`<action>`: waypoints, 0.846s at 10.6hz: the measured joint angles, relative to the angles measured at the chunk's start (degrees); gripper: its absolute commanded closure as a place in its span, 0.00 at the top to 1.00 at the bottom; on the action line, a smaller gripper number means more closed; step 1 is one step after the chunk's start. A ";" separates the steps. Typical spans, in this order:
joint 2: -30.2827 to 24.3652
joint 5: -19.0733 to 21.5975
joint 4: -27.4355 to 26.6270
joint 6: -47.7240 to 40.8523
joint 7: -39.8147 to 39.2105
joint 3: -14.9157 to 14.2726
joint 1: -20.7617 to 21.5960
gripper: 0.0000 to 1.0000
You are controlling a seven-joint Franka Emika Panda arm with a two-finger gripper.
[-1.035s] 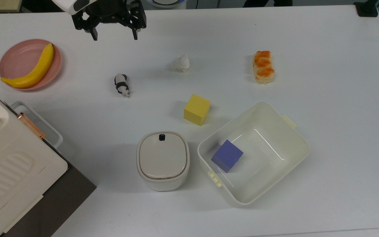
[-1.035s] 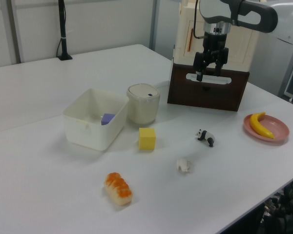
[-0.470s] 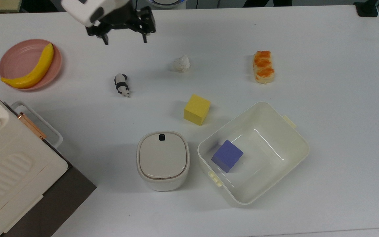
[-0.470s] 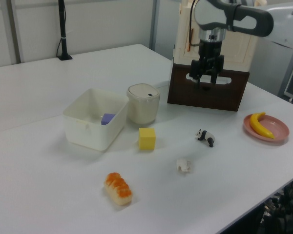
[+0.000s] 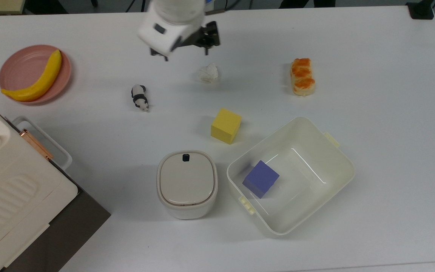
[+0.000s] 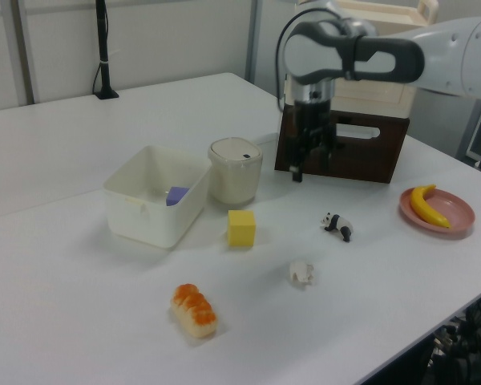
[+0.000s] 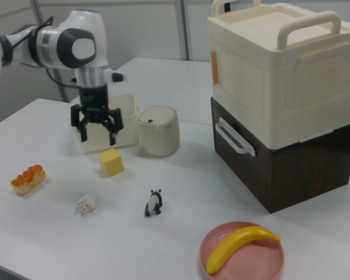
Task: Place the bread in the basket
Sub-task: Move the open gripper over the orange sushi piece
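Note:
The bread [image 5: 302, 76] is a small loaf with an orange glazed top. It lies alone on the white table at the top view's upper right, also seen low in the left view [image 6: 194, 310] and at the right view's far left [image 7: 28, 178]. The basket [image 5: 347, 166], a cream rectangular tub, stands below it in the top view and holds a purple cube [image 5: 261, 178]. My gripper [image 5: 185, 54] hangs open and empty above the table, far to the top view's left of the bread, just above a white wad [image 5: 208, 73]. The right view shows its fingers spread [image 7: 98, 135] in front of the basket [image 7: 128, 108].
A yellow cube [image 5: 225, 125] and a white lidded container [image 5: 186, 184] stand beside the basket. A toy panda [image 5: 139, 97] lies left of the wad. A pink plate [image 5: 13, 66] with a banana sits far left. A cream box on a brown case [image 5: 10, 196] fills the lower left corner.
The arm has swung to the top view's right, from beside the pink plate to just above the white wad. The fingers stay open. Nothing on the table has moved.

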 measured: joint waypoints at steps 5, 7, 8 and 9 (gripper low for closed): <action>-0.04 0.03 -2.55 4.55 6.73 0.10 9.97 1.00; 0.10 0.17 -2.66 4.57 12.04 0.19 14.79 1.00; 0.72 0.64 -2.89 4.57 14.63 0.23 17.21 1.00; 2.14 1.19 -3.24 4.59 16.79 0.27 19.33 1.00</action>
